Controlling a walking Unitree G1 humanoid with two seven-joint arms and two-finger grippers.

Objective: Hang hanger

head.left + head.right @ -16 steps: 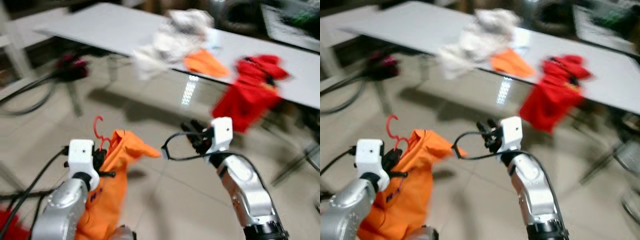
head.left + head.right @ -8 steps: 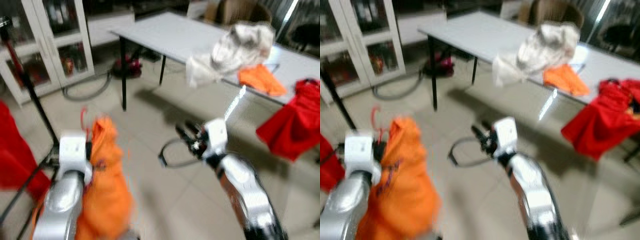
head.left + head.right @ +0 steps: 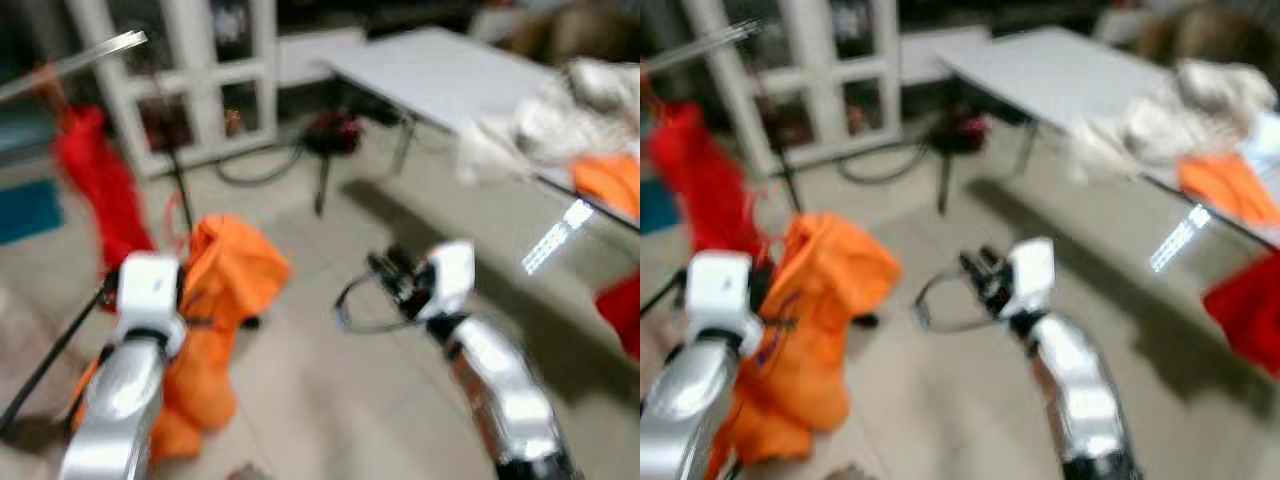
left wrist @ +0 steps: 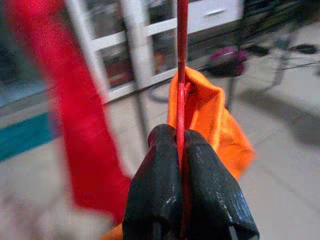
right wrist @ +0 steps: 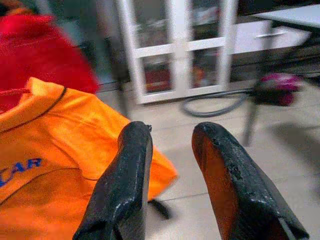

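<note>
My left gripper (image 4: pixel 182 165) clamped the thin red plastic hanger (image 4: pixel 181 75) carrying an orange garment (image 3: pixel 225 290); my right gripper (image 5: pixel 172 165) stood parted, holding nothing.

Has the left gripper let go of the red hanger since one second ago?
No. The left gripper stays shut on the red hanger; the orange shirt still hangs beside it.

One hanger (image 4: pixel 182 75); two orange garments (image 3: pixel 225 290); one table (image 3: pixel 440 75)
</note>
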